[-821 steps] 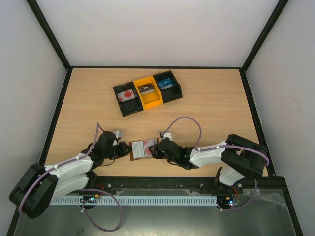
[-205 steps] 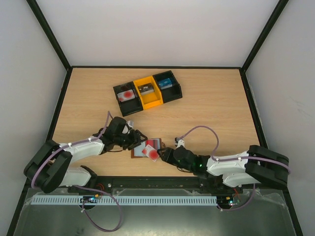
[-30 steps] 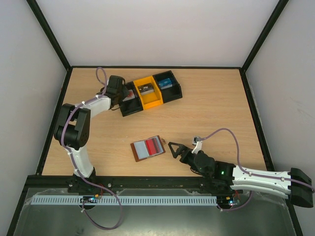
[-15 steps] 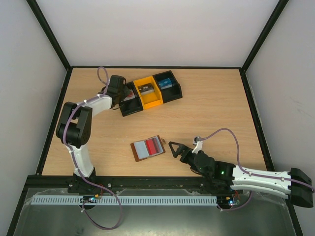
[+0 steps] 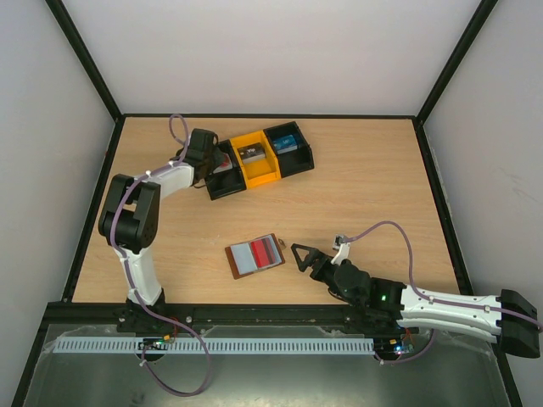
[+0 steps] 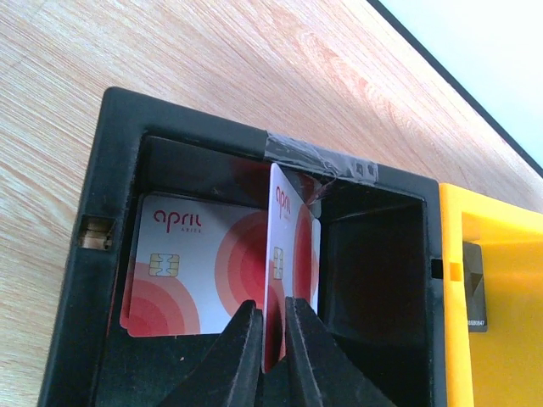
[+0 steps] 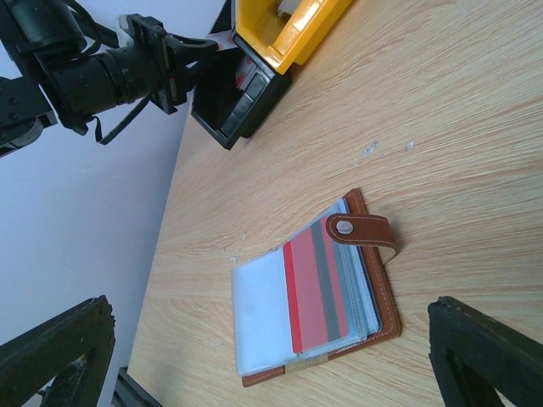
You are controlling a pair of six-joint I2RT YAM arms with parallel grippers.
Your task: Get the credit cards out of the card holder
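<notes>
The brown card holder [image 5: 254, 255] [image 7: 379, 298] lies open on the table with a red-pink credit card [image 5: 265, 252] [image 7: 318, 284] in its clear pockets. My right gripper [image 5: 298, 257] is open just to its right, its fingers [image 7: 59, 343] wide either side and touching nothing. My left gripper [image 5: 217, 163] [image 6: 270, 312] reaches into the left black compartment of the tray [image 6: 110, 203]. It is shut on a whitish credit card with red circles [image 6: 284, 246], held on edge. A matching card [image 6: 191, 267] lies flat on that compartment's floor.
The three-part tray [image 5: 222, 192] stands at the back left of the table: a black compartment, a yellow one [image 5: 263, 176] [image 6: 496, 288] with a dark card, and a black one with a blue card [image 5: 285, 143]. Black frame rails edge the table.
The left arm has moved from the card holder over to the tray. The right arm has moved up and away to the right and its gripper has opened; the card holder has stayed where it was.
</notes>
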